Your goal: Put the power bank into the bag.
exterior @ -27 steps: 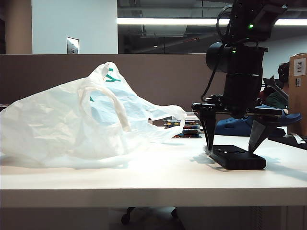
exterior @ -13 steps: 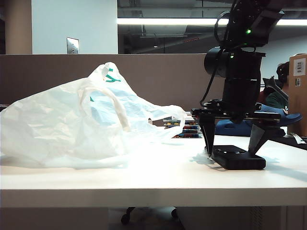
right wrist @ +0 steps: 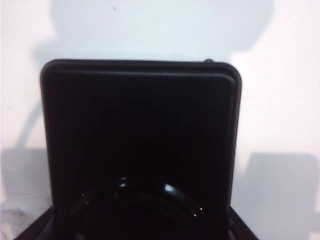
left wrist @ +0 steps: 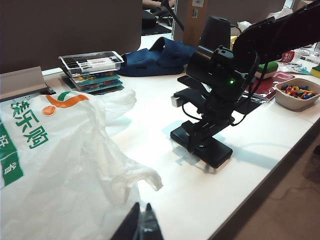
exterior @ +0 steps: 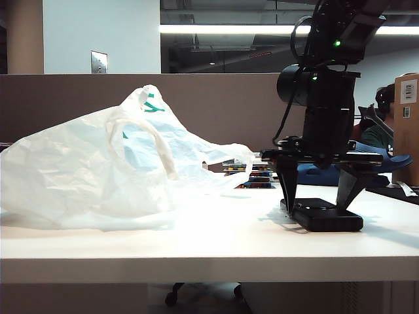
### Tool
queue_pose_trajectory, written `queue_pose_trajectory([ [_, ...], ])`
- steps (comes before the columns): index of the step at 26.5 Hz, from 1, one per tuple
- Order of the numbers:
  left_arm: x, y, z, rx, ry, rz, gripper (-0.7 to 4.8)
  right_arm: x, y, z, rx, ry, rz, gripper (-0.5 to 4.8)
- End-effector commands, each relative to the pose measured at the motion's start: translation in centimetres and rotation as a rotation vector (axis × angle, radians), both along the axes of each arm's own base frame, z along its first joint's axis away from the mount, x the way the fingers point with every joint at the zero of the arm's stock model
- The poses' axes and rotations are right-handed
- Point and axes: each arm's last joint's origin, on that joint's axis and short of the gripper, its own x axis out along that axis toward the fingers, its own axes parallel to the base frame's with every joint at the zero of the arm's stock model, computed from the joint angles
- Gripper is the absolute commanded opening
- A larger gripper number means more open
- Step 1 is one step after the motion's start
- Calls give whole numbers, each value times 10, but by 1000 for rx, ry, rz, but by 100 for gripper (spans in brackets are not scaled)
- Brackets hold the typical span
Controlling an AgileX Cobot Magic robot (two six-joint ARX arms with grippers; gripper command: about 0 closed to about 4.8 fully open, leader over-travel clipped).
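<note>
The bag (exterior: pixel 111 163) lies on the table's left half, well apart from the power bank (exterior: pixel 324 214) lying flat on the right. The right gripper (exterior: pixel 315 199) straddles the power bank, jaws apart around its sides, grip not certain. The left gripper (left wrist: pixel 141 225) is closed, empty, beside the bag.

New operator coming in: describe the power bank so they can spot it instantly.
Start at the big crinkled white bag on the white table; to its right the right gripper straddles the power bank. It is the flat black slab, unlike the blue clog behind.
</note>
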Motion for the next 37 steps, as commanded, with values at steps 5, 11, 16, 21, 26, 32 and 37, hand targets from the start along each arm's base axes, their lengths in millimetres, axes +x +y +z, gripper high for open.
queue_pose_trajectory([
  [5, 0, 0, 3, 1, -20, -5, -6, -3, 0, -6, -17, 44, 1, 299],
  [11, 1, 0, 7, -1, -74, -6, -5, -3, 0, -5, -17, 42, 1, 299],
  [16, 1, 0, 13, -4, -141, -5, 5, -4, 0, -4, -13, 39, 2, 300],
  [21, 2, 0, 15, -4, -163, -3, 36, -4, 0, 5, -2, 9, 4, 300],
  [26, 5, 0, 18, -5, -193, -3, 189, -6, -1, 16, 11, -23, 5, 300],
  [32, 15, -1, 22, -7, -231, -3, 219, -9, -2, 26, 19, -46, 5, 300],
  [37, 33, -2, 17, -5, -190, -4, 278, -11, -3, 42, 37, -95, 8, 300],
])
